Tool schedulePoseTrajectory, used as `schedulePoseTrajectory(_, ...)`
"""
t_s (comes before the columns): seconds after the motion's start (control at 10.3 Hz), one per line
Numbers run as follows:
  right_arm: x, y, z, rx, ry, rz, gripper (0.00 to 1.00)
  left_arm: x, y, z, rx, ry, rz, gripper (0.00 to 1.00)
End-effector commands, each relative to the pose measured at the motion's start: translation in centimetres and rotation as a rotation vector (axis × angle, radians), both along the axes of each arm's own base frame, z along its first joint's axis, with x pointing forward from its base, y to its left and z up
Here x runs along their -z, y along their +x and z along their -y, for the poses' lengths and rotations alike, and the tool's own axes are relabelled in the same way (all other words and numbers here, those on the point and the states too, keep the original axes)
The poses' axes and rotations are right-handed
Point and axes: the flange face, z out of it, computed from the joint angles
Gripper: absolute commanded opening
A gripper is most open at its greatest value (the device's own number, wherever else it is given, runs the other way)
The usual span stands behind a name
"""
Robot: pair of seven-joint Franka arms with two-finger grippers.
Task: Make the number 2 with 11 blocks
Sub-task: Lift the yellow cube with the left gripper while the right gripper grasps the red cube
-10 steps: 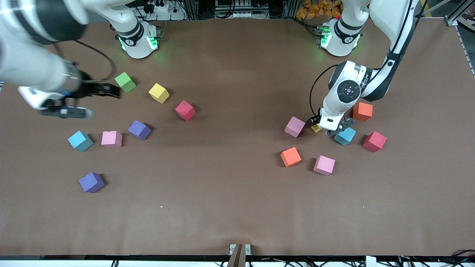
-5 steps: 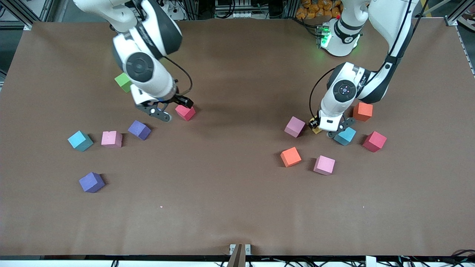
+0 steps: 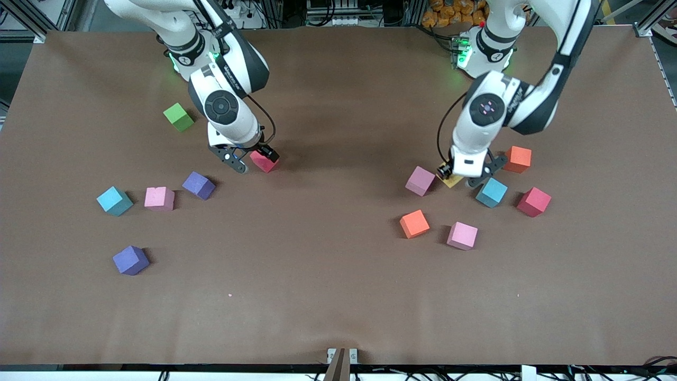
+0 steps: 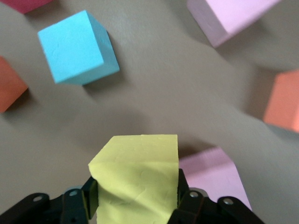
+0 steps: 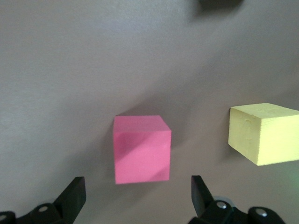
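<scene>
Brown matting covers the table (image 3: 338,296) where we see coloured foam blocks scattered in two groups. At the left arm's end, the left gripper (image 4: 136,205) has its jaws pinched on a yellow block (image 4: 138,179) — the block is held off the mat, over the gap between a pale purple block (image 3: 420,180) and a light blue block (image 3: 491,191). Near them lie two orange blocks (image 3: 517,159) (image 3: 414,223), a red block (image 3: 533,201) and a pink block (image 3: 462,235). At the right arm's end, the right gripper (image 5: 138,196) hangs low with its jaws spread wide above a red block (image 5: 142,148), touching neither side. We see another yellow block (image 5: 264,133) just beside that one in the right wrist view. Nearer to the front camera sit a light blue block (image 3: 114,201), a pink block (image 3: 159,198) and two purple blocks (image 3: 199,185) (image 3: 130,260) — a green cube (image 3: 178,117) lies apart, closer to the right arm's base.
</scene>
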Motion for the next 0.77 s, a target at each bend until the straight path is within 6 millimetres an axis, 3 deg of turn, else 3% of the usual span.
schedulePoseTrajectory(0.0,1.4,-0.1,0.0,0.032,0.009,0.011,1.0,-1.7,-4.2,4.8,0.019,0.007,-0.013,0.0)
schedulePoseTrajectory(0.29,3.2,0.0,-0.1,0.033,0.01,0.011,1.0,-1.6,-10.9,12.8,0.118,-0.017,-0.015,0.0)
schedulePoseTrajectory(0.48,4.1,-0.1,-0.1,0.031,0.005,0.004,1.0,-1.4,-17.3,18.5,0.205,-0.095,-0.032,0.0)
schedulePoseTrajectory(0.68,4.6,-0.2,-0.2,0.024,0.004,0.005,0.96,-0.3,-22.8,22.7,0.357,-0.137,-0.077,0.0)
